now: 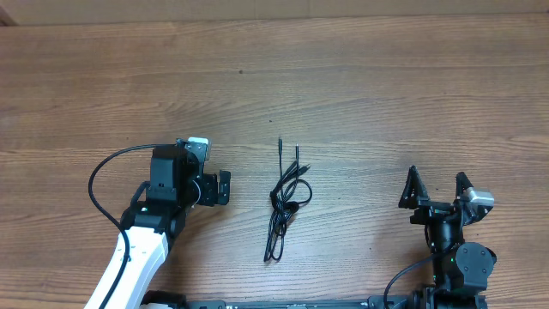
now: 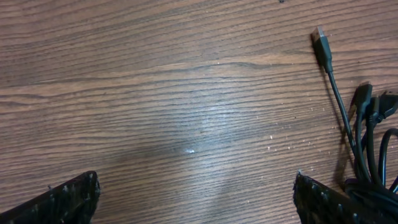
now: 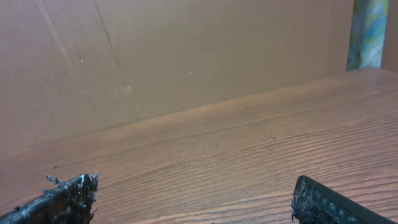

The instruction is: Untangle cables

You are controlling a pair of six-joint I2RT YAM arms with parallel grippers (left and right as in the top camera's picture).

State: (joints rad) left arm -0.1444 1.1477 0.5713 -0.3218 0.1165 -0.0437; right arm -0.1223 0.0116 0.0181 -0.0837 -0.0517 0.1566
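Overhead, the cables (image 1: 287, 202) lie bunched between my left gripper (image 1: 222, 187) and right gripper (image 1: 437, 178), both spread wide and empty, bare table (image 1: 360, 77) around; left wrist shows their plugs (image 2: 321, 41) at the right edge; right wrist, wood running to a wall (image 3: 155, 56).

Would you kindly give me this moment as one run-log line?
cables: tangled, untouched | left end effector: open, beside cables | right end effector: open, farther away

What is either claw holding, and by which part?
Nothing is held. The left claw and right claw are both open and empty; the tangled thin black cables lie untouched on the wooden table between them.
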